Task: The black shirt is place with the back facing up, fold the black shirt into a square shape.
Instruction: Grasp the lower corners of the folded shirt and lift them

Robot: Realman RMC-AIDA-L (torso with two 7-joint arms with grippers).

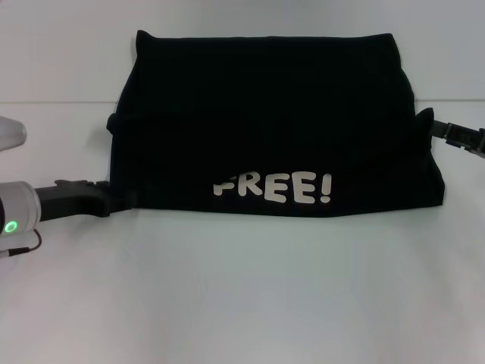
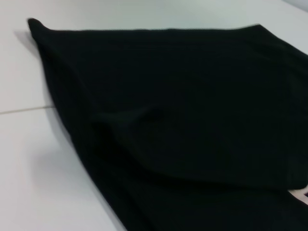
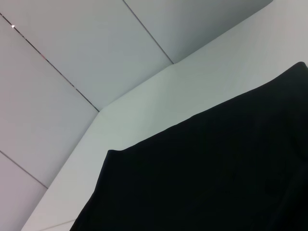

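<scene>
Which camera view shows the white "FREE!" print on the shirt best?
The head view: the print is nearly whole near the black shirt's front edge. The left wrist view catches a sliver; the right wrist view, none.

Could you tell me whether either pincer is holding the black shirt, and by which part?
It cannot be told: left pincer and right pincer meet the black shirt at its side edges.

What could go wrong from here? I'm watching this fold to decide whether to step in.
1. The black shirt is a wide rectangle, not a square; its near edge by the white lettering runs slightly aslant, so a further fold may come out crooked.
2. The left gripper sits at the near left corner and the right gripper farther back on the right edge; uneven pulls could skew or bunch the layers.
</scene>
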